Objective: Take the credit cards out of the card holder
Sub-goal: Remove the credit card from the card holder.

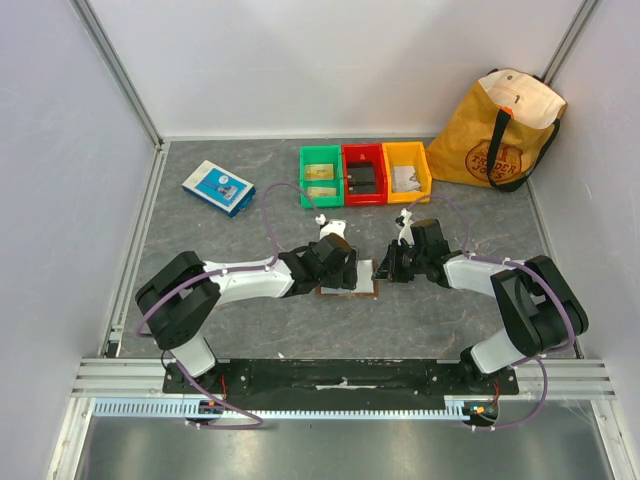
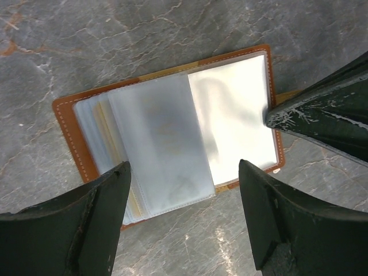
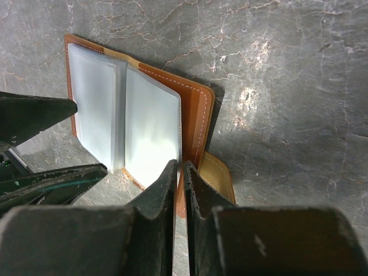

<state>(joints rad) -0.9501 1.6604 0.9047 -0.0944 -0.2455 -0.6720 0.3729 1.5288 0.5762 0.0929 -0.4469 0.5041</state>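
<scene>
The brown leather card holder lies open on the table between my two grippers, its pale clear sleeves facing up. Tan-gold edges of credit cards show through the sleeves on its left side. My left gripper is open and hovers over the holder's near edge, with the sleeves between its fingers. My right gripper is shut on the holder's brown leather edge and pins that side down. It also shows in the top view, as does the left gripper.
Green, red and yellow bins stand in a row behind the holder; the green one holds two tan cards. A blue-and-white flat box lies at the back left. A yellow tote bag stands at the back right.
</scene>
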